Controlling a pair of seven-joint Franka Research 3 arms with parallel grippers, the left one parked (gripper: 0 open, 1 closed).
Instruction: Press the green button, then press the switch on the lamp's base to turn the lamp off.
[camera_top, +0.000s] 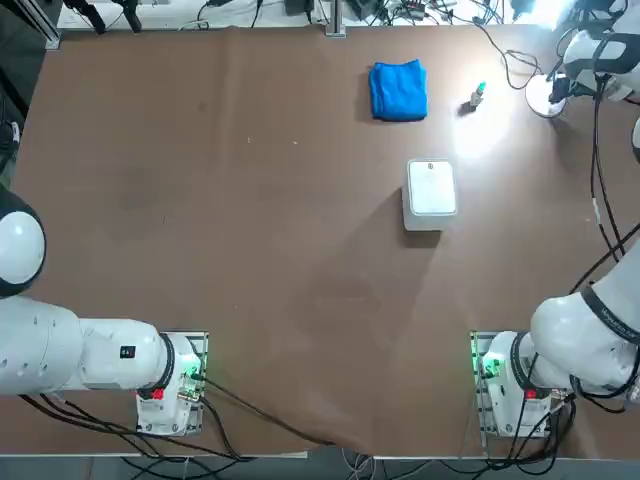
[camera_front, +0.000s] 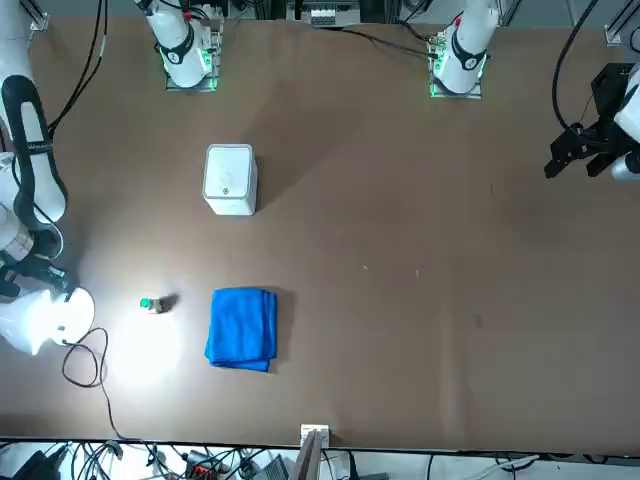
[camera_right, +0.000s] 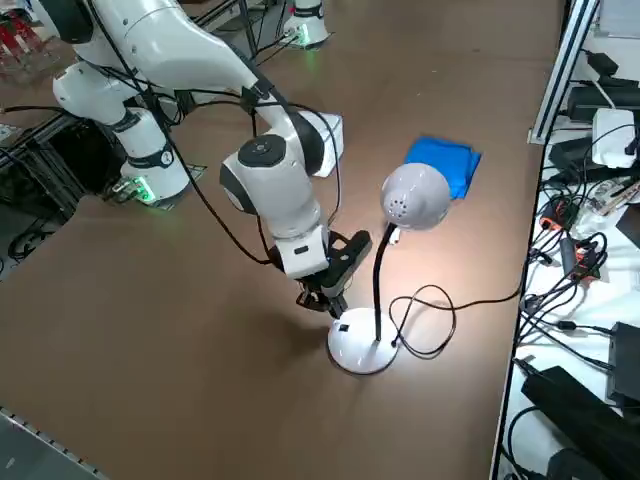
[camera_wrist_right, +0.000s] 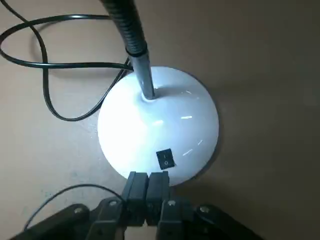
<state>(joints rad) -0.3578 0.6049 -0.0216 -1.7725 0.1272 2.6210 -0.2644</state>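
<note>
Closed on nothing, the right gripper (camera_wrist_right: 149, 177) has its fingertips just beside the switch (camera_wrist_right: 165, 159) on the lamp's base (camera_wrist_right: 190, 120) in the right wrist view; whether they touch it, I can't tell. The lamp (camera_right: 377, 290) stands upright right of centre in the right side view. The green button (camera_top: 477, 95) sits in the upper right of the top view, well apart from the gripper. Its press is probably done, though nothing visible proves it; the switch press likely remains.
</note>
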